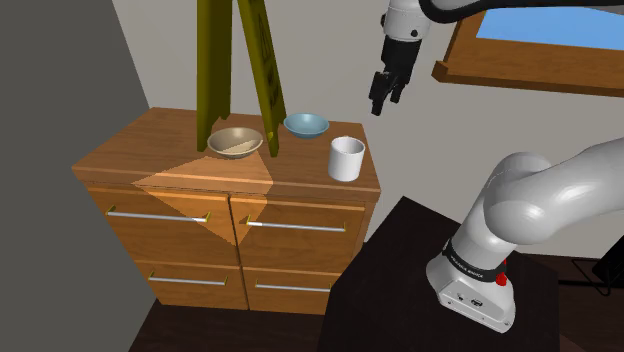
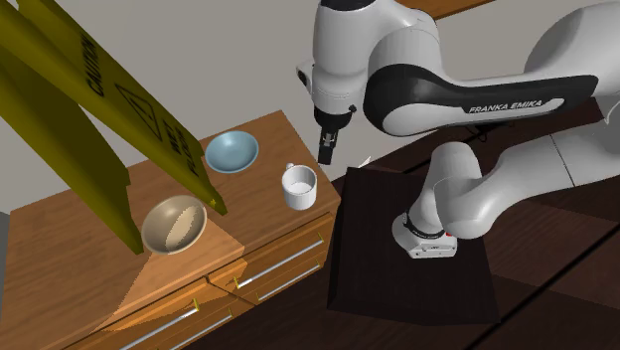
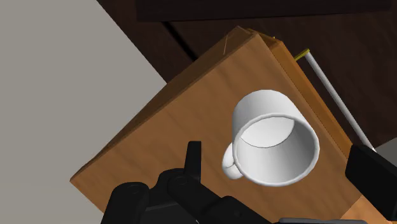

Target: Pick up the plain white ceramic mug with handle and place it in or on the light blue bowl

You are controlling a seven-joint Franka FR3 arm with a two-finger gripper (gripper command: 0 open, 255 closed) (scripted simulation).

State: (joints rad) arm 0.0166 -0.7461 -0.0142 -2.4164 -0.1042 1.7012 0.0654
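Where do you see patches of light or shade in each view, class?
Shoulder view: a paler wedge crosses the dresser top and drawer fronts below the tan bowl. Second exterior view: a similar pale wedge beside that bowl. Wrist view: the white mug is softly shaded inside, without glare.

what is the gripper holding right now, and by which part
Nothing. The open gripper hangs above the white mug, which stands untouched on the wooden dresser.
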